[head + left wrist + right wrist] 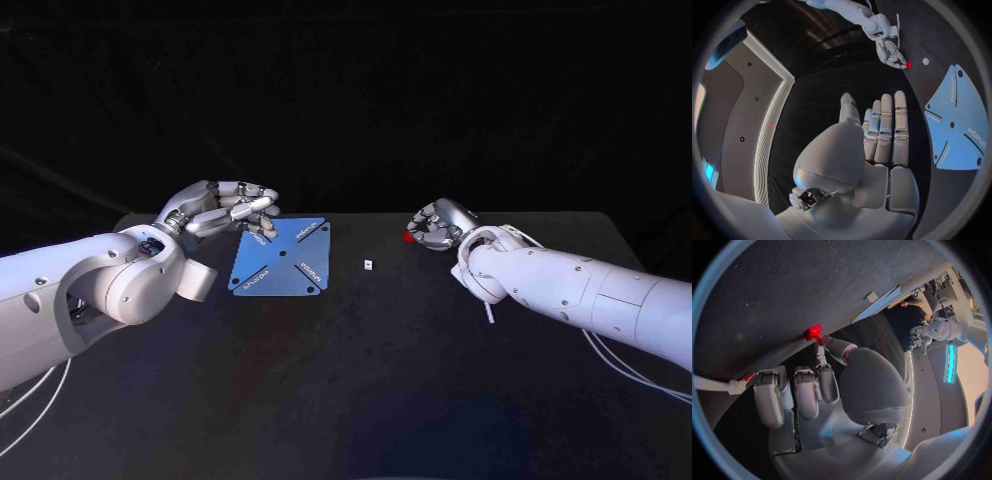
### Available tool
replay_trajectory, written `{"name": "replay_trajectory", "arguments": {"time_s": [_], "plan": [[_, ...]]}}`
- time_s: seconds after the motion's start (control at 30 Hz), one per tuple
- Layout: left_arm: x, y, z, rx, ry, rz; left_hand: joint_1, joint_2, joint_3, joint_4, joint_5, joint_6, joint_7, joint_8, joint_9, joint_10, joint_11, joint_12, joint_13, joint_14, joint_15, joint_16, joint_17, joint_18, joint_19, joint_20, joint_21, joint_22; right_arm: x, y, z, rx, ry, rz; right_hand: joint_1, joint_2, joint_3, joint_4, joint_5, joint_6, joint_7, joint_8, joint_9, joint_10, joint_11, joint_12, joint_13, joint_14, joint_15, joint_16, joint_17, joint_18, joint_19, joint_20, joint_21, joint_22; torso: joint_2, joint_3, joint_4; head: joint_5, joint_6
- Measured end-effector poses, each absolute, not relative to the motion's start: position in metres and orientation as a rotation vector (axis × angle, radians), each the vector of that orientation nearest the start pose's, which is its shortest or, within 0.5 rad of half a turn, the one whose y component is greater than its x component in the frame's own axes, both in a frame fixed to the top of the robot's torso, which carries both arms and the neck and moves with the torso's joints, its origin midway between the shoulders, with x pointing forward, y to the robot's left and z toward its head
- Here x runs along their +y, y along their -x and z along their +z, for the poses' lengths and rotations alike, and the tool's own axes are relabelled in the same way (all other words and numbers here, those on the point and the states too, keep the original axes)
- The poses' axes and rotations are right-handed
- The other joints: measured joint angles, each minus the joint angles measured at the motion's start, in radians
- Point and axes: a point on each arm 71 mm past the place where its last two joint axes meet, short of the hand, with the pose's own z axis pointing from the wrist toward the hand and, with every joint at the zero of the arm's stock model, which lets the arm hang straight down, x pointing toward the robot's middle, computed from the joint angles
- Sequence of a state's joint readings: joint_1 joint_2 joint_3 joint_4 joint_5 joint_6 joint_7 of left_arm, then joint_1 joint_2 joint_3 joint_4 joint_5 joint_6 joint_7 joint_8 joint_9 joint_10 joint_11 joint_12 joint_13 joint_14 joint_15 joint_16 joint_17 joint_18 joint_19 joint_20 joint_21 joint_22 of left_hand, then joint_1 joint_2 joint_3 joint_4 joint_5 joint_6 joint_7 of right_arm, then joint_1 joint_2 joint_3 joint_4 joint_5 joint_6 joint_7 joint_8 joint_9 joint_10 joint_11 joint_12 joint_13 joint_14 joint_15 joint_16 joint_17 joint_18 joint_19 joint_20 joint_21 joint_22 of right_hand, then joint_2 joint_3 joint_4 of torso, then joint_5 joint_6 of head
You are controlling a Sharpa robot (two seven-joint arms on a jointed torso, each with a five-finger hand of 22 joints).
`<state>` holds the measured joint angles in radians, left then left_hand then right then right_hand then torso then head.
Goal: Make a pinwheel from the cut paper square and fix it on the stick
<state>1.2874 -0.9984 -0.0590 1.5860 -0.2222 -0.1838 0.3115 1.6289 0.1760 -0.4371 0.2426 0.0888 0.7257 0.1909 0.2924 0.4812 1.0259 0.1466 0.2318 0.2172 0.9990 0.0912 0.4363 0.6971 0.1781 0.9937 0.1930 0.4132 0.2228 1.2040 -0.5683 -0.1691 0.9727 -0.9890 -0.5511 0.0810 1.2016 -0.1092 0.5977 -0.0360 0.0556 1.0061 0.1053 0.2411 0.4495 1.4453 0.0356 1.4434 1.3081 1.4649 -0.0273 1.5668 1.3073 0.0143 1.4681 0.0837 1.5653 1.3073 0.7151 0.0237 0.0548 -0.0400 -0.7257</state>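
Note:
The blue paper square (284, 258) lies flat on the black table, with cuts running in from its corners; it also shows in the left wrist view (957, 120). My left hand (231, 211) is at the paper's far left corner, its fingers (886, 130) straight and side by side, holding nothing. My right hand (441, 226) is to the right of the paper and grips the white stick (490, 305), whose red tip (410, 238) points toward the paper. The red tip (814, 332) sticks out past the thumb, and the stick's other end (714, 384) runs back past the fingers.
A small white piece (369, 265) lies on the table between the paper and the right hand. The black table (361, 380) stretches wide toward the front. White cables hang below both forearms.

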Motion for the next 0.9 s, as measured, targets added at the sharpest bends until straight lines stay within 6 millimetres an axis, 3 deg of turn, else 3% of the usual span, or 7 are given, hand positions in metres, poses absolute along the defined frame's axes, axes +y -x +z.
{"name": "replay_trajectory", "arguments": {"time_s": [0.4,0.6,0.9], "plan": [[0.2565,-0.4817,-0.14,1.537,0.842,-1.481,0.0,0.0,0.0,0.0,0.0,0.0,0.0,0.0,0.0,0.0,0.0,-0.003,0.0,0.0,0.0,0.0,0.0,0.0,0.0,0.0,0.0,-0.001,-0.2372,-0.563,-0.2358,1.549,-0.287,0.595,0.004,0.004,-0.003,-0.007,0.0,0.005,-0.005,0.007,0.006,0.002,-0.002,0.0,0.0,0.004,-0.004,0.0,0.001,0.0,-0.004,-0.004,0.0,0.001,0.0,0.0003,-0.0001,0.002,-0.006],[0.2565,-0.4816,-0.14,1.538,0.842,-1.481,0.0,0.0,0.0,0.0,0.0,0.0,0.0,0.0,0.0,0.0,0.0,-0.003,0.0,0.0,0.0,0.0,0.0,0.0,0.0,0.0,0.0,-0.001,-0.2376,-0.5628,-0.2355,1.545,-0.282,0.592,0.017,0.031,0.001,-0.021,0.0,0.019,-0.012,0.019,0.02,0.002,-0.013,0.0,0.0,0.004,-0.011,0.0,0.001,0.0,-0.004,-0.011,0.0,0.001,0.0,0.0006,-0.0005,0.001,-0.007],[0.2566,-0.4818,-0.1401,1.538,0.842,-1.48,0.0,0.0,0.0,0.0,0.0,0.0,0.0,0.0,0.0,0.0,0.0,-0.003,-0.001,0.0,0.0,-0.004,-0.001,0.0,0.0,0.0,0.0,-0.001,-0.2342,-0.5553,-0.2313,1.529,-0.238,0.606,0.017,0.044,0.001,-0.021,-0.004,0.024,-0.018,0.034,0.036,0.005,-0.016,0.0,0.0,0.0,-0.014,0.0,0.001,0.0,0.0,-0.014,0.0,0.001,-0.002,0.0005,-0.0006,-0.001,-0.009]]}}
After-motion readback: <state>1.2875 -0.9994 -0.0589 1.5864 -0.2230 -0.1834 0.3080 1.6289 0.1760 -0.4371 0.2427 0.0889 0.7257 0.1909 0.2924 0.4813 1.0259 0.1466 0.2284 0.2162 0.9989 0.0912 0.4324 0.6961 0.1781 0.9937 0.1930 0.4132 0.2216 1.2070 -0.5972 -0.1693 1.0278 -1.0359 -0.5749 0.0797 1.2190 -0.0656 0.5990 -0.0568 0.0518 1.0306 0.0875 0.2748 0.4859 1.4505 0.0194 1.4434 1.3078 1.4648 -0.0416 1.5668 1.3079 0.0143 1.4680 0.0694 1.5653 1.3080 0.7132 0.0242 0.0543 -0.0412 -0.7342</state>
